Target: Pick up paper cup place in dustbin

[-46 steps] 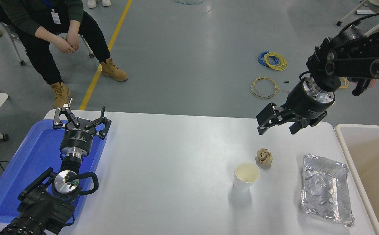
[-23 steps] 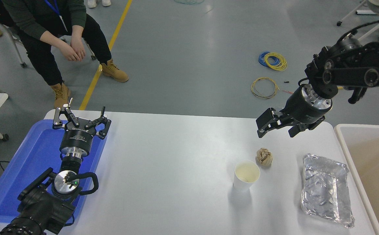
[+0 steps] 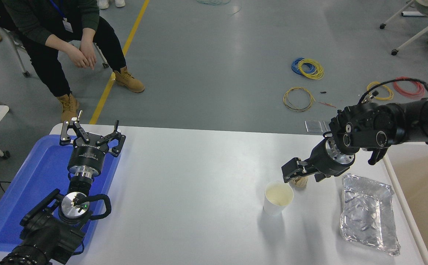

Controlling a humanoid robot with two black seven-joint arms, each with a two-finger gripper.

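Paper cup upright on white table; right tool open just above; grey floor beyond.

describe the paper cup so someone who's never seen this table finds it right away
On the white table, look at the right half, left of the crumpled foil tray. The paper cup stands upright there, white, cream inside, unlike the brown paper ball just behind it.

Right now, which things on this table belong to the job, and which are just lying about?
For the job: cup; dustbin; right gripper, close by the cup.

Lying about: paper ball; foil tray; blue tray; parked left gripper.
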